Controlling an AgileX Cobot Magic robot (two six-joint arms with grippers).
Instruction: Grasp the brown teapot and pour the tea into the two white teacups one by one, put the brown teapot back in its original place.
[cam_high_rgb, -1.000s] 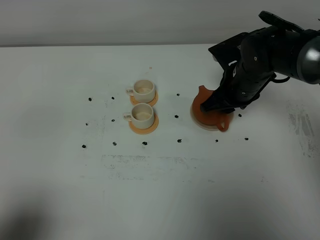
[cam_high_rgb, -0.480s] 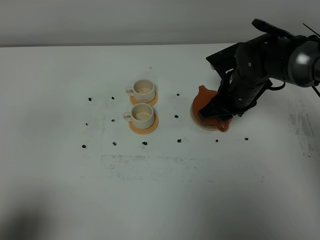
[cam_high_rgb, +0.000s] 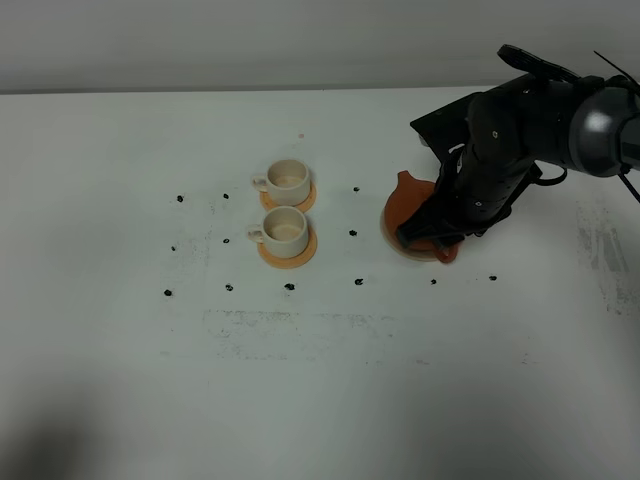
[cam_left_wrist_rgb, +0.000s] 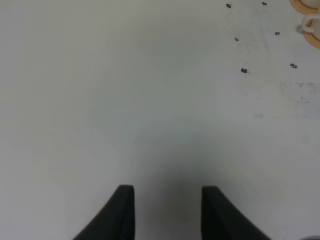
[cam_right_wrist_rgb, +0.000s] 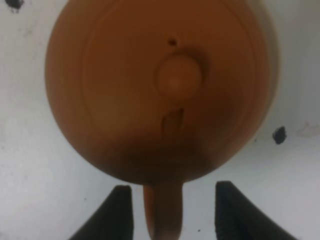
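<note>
Right wrist view tells most of it: the right gripper (cam_right_wrist_rgb: 172, 210) is released, one finger on each side of the brown teapot (cam_right_wrist_rgb: 160, 95)'s loop handle (cam_right_wrist_rgb: 162, 215), with white bench showing in both gaps. So nothing is gripped yet, and I'd call this the grasping step.

From the high camera, the teapot (cam_high_rgb: 405, 200) sits on its beige coaster (cam_high_rgb: 388, 235) in the right half of the bench (cam_high_rgb: 300, 380), closer to the far edge than the near one. The two white teacups (cam_high_rgb: 287, 178) (cam_high_rgb: 284, 228) are on orange coasters (cam_high_rgb: 290, 255) around the middle of the bench, well apart from the pot.

To do this well, I'd:
- centre the handle between the fingers before closing (it looks a bit nearer one finger)
- go low enough that the pads catch the loop's full thickness, then clamp firmly
- expect a full clay pot to be heavy and want to swing
- lift straight up, keeping the lid knob (cam_right_wrist_rgb: 176, 80) level so nothing spills early

Arm pose: the right arm comes in from the far right corner with its elbow up and forearm pitched steeply down. The wrist is over the pot and the gripper (cam_high_rgb: 432, 232) is at the pot's near side. The left gripper (cam_left_wrist_rgb: 167, 210) hangs spread over bare bench, holding nothing, and the high camera doesn't show it.
</note>
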